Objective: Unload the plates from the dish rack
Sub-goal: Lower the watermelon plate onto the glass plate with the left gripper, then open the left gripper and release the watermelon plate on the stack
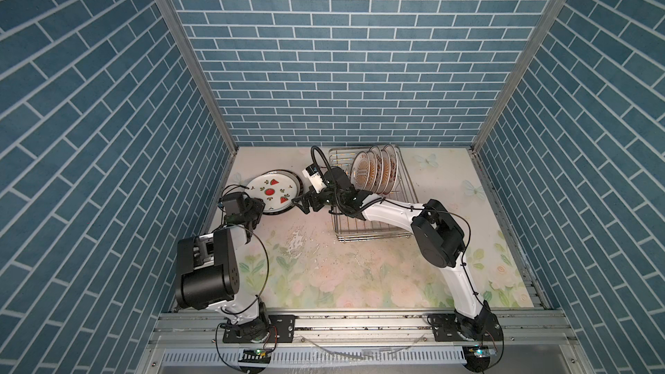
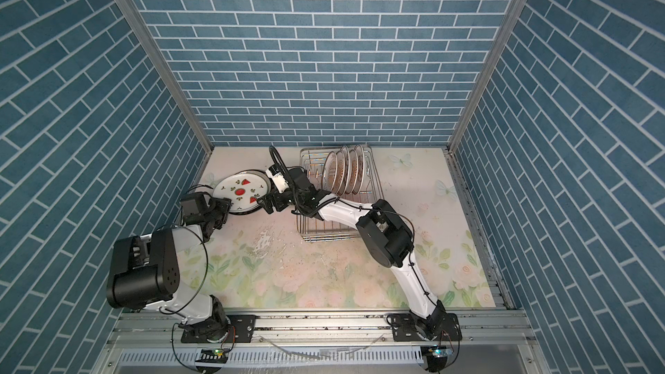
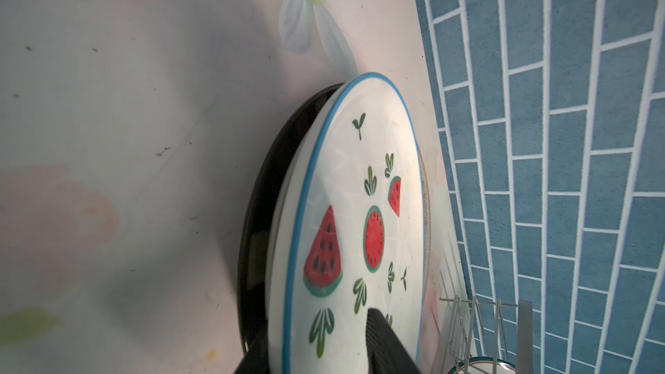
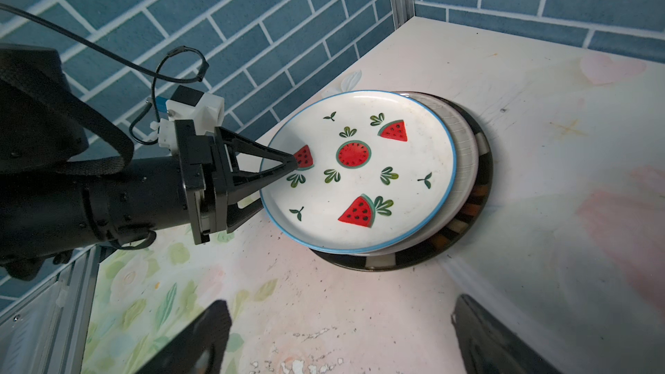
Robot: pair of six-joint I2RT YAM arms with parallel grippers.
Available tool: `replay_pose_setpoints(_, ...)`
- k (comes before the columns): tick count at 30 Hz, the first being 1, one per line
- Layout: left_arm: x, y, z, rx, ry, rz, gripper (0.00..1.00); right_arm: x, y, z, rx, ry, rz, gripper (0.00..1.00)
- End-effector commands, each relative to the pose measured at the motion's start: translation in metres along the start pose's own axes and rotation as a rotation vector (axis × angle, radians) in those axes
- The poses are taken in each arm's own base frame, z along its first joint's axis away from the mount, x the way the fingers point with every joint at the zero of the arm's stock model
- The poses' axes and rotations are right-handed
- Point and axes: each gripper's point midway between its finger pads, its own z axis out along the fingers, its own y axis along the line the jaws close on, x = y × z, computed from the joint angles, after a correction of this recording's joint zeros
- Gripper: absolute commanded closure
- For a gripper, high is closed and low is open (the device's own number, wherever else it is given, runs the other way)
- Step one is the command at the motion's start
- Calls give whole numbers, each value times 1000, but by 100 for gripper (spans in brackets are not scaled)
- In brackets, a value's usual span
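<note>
Toward the far left corner of the surface (image 1: 324, 275), the watermelon plate (image 1: 273, 191) lies face up on a small stack, with a plain white plate (image 4: 464, 160) under it and a larger dark-rimmed plate (image 4: 484, 170) at the bottom. The left jaws straddle its rim, one finger above and one beneath; whether they pinch it or merely bracket it I cannot tell. The right jaws hang wide and empty just beside the stack, between it and the dish rack (image 1: 374, 237). At the rack's far end several orange-patterned plates (image 1: 364, 174) stand on edge among the prongs, leaning slightly. They look like glazed ceramic: stiff, fairly heavy, slick, and liable to chip against wire or each other. The best hold is probably a firm pinch across the top rim, lifting straight up clear of the prongs before turning.
</note>
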Motion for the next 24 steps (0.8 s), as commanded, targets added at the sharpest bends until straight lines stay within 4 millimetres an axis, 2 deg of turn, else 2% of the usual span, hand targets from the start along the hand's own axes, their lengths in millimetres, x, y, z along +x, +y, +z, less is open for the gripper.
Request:
replay_pose_setpoints(1, -11, -9, 0, 15, -31, 35, 59, 9, 1, 7, -7, 20, -15, 3)
replay_pose_setpoints(10, -15, -1, -2, -40, -54, 57, 58, 9, 0, 8, -9, 20, -14, 3)
replay_pose_setpoints(24, -24, -2, 2, -76, -77, 77, 57, 16, -3, 11, -2, 31, -7, 3)
